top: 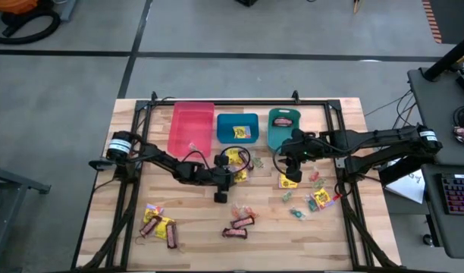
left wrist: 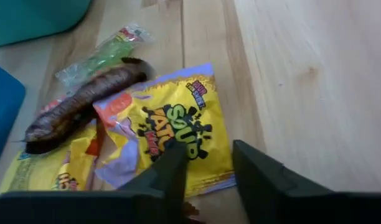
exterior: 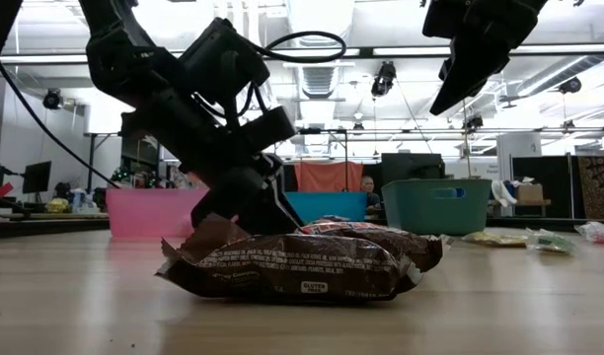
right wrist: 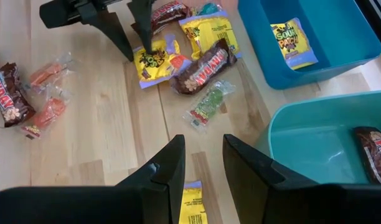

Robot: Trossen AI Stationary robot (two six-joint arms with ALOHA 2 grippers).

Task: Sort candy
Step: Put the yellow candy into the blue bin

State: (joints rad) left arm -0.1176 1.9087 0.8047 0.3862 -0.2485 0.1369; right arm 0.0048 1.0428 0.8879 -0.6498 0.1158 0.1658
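While our left gripper hangs low over the candy pile near the blue bin, we see a yellow packet lying flat on the table right at its fingertips — one finger tip over the packet's edge, the other on bare wood, fingers set narrowly apart and clasping nothing. Just beside it lies a dark brown bar, its long axis slanting diagonally across the wood grain. Our right gripper hovers beside the teal bin, narrowly parted, empty — another yellow packet lies beneath it.
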